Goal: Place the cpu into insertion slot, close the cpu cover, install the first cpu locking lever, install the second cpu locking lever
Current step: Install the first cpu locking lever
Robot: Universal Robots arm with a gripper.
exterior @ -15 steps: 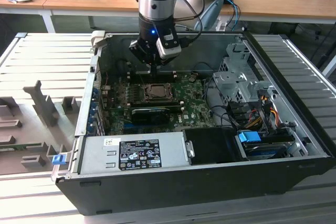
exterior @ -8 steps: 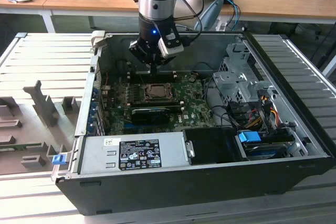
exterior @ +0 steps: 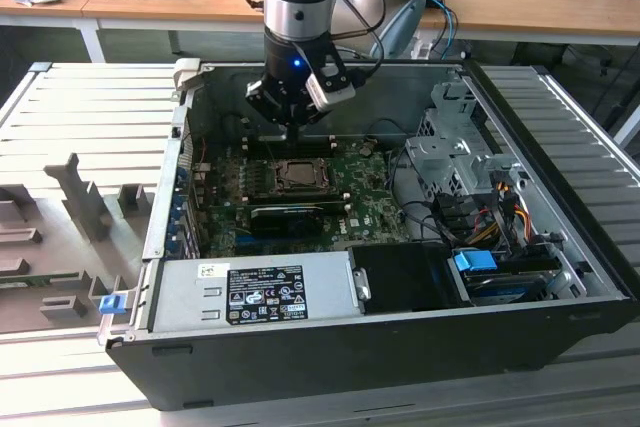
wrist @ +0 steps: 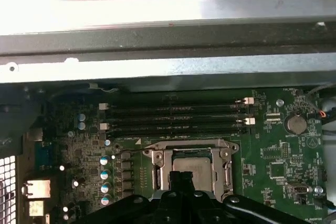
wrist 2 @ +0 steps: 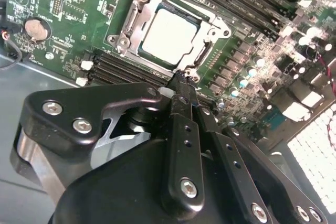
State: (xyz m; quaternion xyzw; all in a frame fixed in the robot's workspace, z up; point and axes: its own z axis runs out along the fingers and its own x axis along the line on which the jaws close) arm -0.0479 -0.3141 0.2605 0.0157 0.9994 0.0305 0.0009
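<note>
The cpu (wrist 2: 168, 34) lies flat in the insertion slot (exterior: 297, 175) on the green motherboard, its pale face showing. The cpu cover (wrist 2: 130, 24) is folded down around it as a metal frame, also seen in the first wrist view (wrist: 157, 169) with the cpu (wrist: 190, 163) in its opening. A thin wire lever (wrist: 128, 152) sticks out beside the socket. My gripper (wrist 2: 181, 80) hovers just above the socket's edge with its fingers pressed together and nothing between them. In the exterior view the gripper (exterior: 290, 135) hangs over the socket's far side.
Black memory slots (wrist: 173, 119) run beside the socket. A long black expansion card (exterior: 290, 215) lies nearer the power supply (exterior: 250, 292). A drive cage (exterior: 450, 147) and cables (exterior: 500, 212) are at the exterior view's right. The case's metal wall (wrist: 168, 51) rises behind the board.
</note>
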